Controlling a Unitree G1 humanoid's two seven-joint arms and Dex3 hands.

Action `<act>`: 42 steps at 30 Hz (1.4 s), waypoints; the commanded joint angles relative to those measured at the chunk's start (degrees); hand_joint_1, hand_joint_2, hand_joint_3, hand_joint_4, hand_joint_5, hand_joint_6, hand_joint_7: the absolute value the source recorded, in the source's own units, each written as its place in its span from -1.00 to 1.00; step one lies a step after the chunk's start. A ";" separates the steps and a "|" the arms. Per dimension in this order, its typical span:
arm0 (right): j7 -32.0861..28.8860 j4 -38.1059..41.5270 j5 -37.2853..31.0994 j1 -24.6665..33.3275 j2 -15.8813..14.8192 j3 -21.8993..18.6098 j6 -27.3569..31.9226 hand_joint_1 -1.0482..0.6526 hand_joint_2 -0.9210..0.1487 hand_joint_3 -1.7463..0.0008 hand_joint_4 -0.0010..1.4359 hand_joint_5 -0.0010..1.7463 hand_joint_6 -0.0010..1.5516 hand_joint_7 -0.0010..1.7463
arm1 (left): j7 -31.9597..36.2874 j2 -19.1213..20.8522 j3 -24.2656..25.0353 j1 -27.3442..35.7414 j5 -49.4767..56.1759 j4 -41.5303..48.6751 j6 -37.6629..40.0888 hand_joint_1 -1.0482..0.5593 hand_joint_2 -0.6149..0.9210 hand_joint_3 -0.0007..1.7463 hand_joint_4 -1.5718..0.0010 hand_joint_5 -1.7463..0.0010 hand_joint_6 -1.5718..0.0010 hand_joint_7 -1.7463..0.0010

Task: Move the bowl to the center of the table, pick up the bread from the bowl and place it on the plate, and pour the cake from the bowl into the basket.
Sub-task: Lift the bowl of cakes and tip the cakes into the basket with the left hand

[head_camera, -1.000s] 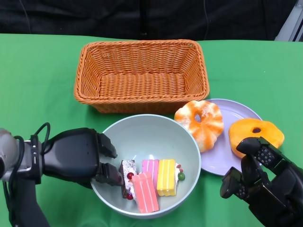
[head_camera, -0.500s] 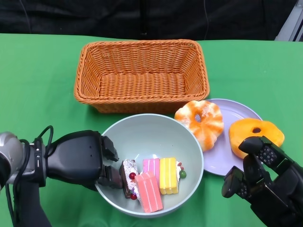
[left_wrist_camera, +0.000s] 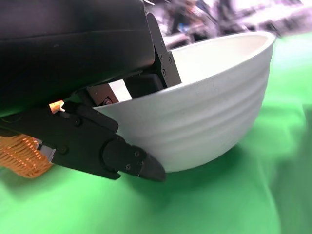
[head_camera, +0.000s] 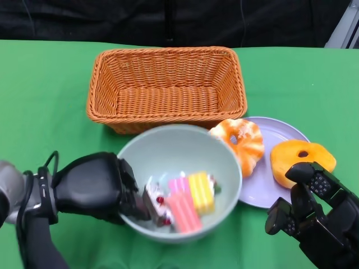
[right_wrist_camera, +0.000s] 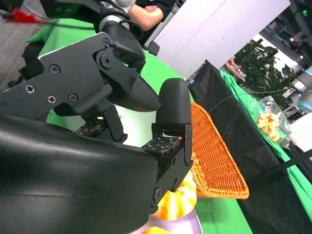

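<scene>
Well, ribbed round bowl (pale)

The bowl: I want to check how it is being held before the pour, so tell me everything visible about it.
The bowl is pale grey-green, round and deep, glossy like ceramic, with faint ridges on its outer wall in the left wrist view. The left hand grips its near-left rim, fingers inside and under. It appears to rest on the green table, slightly blurred. Inside lie cake slices: pink, yellow and a dark one. It sits just before the basket, beside the plate.
</scene>
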 commanded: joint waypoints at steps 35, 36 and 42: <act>1.52 3.45 1.28 -1.11 -1.55 -2.44 0.26 0.04 -0.56 -0.22 0.09 1.00 -0.29 0.99 | -36.96 8.42 39.00 23.60 -41.73 -38.25 -5.62 0.23 0.07 0.78 -0.29 -1.00 -0.10 -1.00; 1.61 3.52 1.21 -1.13 -1.60 -2.48 0.28 0.04 -0.56 -0.22 0.09 1.00 -0.29 0.99 | -39.27 7.89 39.94 24.04 -43.35 -39.29 -4.91 0.25 0.06 0.80 -0.30 -1.00 -0.10 -1.00; 2.22 3.90 1.06 -1.02 -1.75 -2.67 0.20 0.05 -0.55 -0.21 0.09 1.00 -0.29 1.00 | -51.18 0.85 45.34 24.60 -52.70 -47.44 5.75 0.38 0.04 0.89 -0.27 -1.00 -0.09 -1.00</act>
